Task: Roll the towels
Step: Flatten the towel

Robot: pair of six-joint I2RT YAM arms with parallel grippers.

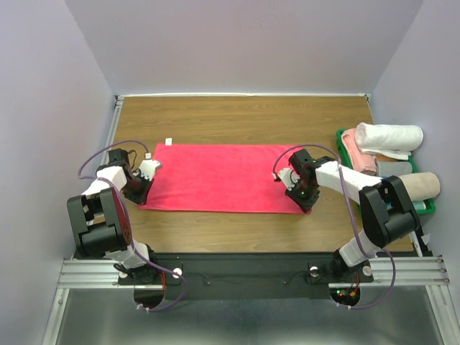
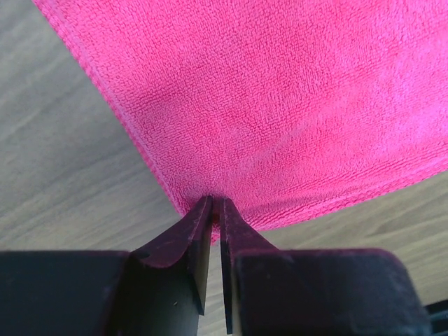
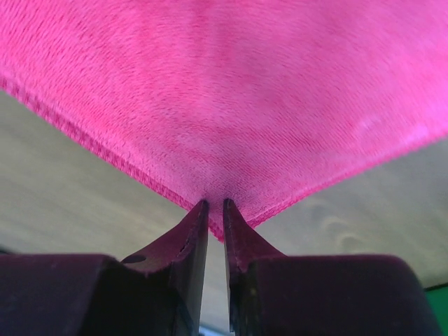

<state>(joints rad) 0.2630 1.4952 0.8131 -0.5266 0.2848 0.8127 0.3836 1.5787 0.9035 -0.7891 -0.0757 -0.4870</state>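
**Both near corners of the red towel pinched; roll not yet begun**

Position: the red towel (image 1: 219,176) lies spread flat on the table (image 1: 237,115), long side running across, between the two arms. Its white tag (image 1: 169,141) sits at the far left corner. No part of the cloth is turned over.

Grip: the left gripper (image 2: 217,203) is closed on the near left corner. The wrist view shows the hem drawn in between the two tips, with only a narrow slit behind them. The right gripper (image 3: 215,204) is closed the same way on the near right corner. Both bites look shallow, taking little more than the point of each corner.

Surroundings: a green basket (image 1: 340,136) with rolled towels (image 1: 392,136) stands at the right, apart from the work.

Assessment: the step in hand appears to be pulling the towel straight and flat by its near corners, with the grippers starting to let go.

Recommendations:
- When the roll starts, raise both corners together and level, so that the edge between them is straight and lightly taut.
- Carry the edge toward the far side at equal pace, or the roll will run skew.
- Avoid pulling hard outward, since such a shallow bite may slip off the hem.
- Lift low, so the cloth does not drag across the table
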